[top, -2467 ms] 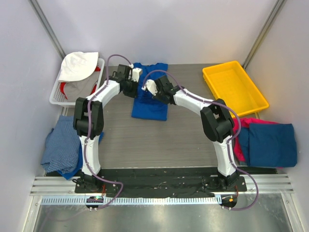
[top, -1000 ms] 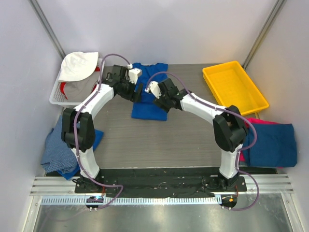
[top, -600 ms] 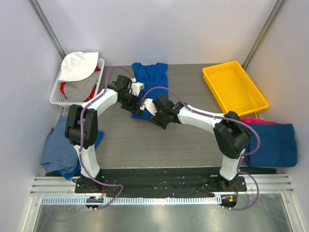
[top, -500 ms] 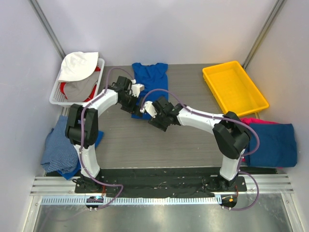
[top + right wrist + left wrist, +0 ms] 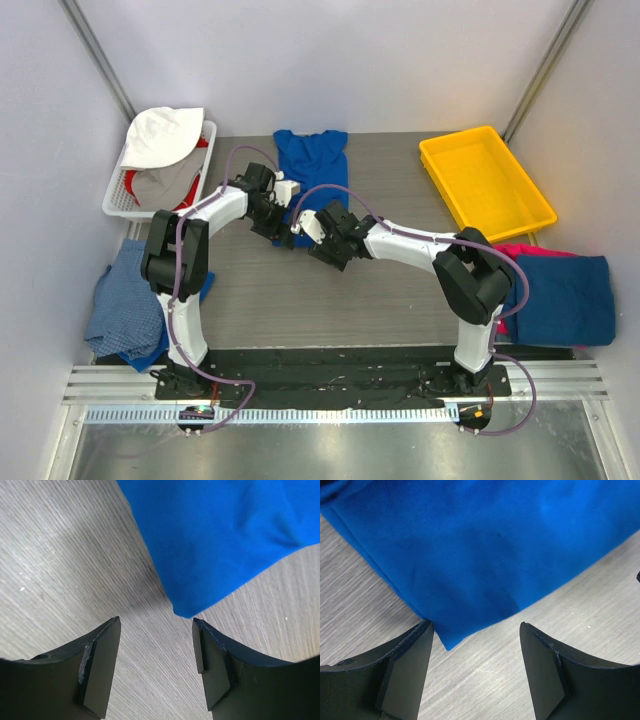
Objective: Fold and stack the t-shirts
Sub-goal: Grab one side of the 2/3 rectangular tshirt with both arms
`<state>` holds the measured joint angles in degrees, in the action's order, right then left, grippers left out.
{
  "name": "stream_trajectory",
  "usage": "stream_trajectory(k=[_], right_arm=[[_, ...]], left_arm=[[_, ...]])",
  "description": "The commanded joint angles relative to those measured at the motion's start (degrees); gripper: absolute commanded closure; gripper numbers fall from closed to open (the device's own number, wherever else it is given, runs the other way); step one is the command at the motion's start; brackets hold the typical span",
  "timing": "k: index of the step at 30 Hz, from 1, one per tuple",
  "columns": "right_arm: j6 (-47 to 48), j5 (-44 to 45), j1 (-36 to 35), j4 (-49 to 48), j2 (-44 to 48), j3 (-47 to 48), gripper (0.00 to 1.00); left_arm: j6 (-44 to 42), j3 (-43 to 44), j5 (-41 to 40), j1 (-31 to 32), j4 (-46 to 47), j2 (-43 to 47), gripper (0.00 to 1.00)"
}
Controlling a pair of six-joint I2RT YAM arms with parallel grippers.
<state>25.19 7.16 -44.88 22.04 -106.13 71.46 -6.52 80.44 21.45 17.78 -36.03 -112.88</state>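
A royal blue t-shirt (image 5: 312,160) lies flat on the table at the back centre, its near end hidden under both grippers in the top view. My left gripper (image 5: 282,228) hovers open at the shirt's near left corner. In the left wrist view that corner of the blue t-shirt (image 5: 485,555) lies just ahead of the left gripper (image 5: 475,670), beside the left finger, with bare table between the jaws. My right gripper (image 5: 310,240) is open too. In the right wrist view the blue t-shirt (image 5: 225,535) ends in a corner just beyond the right gripper (image 5: 156,665).
A white basket (image 5: 115,200) with white and grey cloth sits back left. A yellow tray (image 5: 485,180) stands back right. A dark blue folded shirt (image 5: 560,295) rests on a magenta one (image 5: 510,255) off the table's right edge. Blue checked cloth (image 5: 125,305) lies at the left.
Both grippers have slid from over the shirt toward me to its near edge, uncovering most of it. Their jaws have opened wide.
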Motion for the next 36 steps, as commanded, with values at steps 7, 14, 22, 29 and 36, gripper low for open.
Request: stream_trajectory(k=[7,14,22,29,36], right_arm=[[1.4,0.0,1.8,-3.1,-2.7,1.9,0.36],[2.4,0.4,3.0,-3.0,-2.9,3.2,0.36],[3.0,-0.2,4.2,-3.0,-5.4,5.5,0.37],[2.9,-1.1,5.1,-3.3,-8.2,7.6,0.41],[2.7,-1.1,5.2,-3.1,-8.3,7.8,0.74]], left_arm=[[-1.5,2.9,-0.2,0.2,1.8,-2.3,0.27],[-1.4,3.8,0.3,0.1,1.7,-1.9,0.27],[-1.3,3.2,0.8,0.1,1.9,-2.1,0.28],[-1.5,3.0,0.6,0.1,2.2,-2.4,0.30],[-0.9,3.5,1.3,0.1,2.4,-3.1,0.53]])
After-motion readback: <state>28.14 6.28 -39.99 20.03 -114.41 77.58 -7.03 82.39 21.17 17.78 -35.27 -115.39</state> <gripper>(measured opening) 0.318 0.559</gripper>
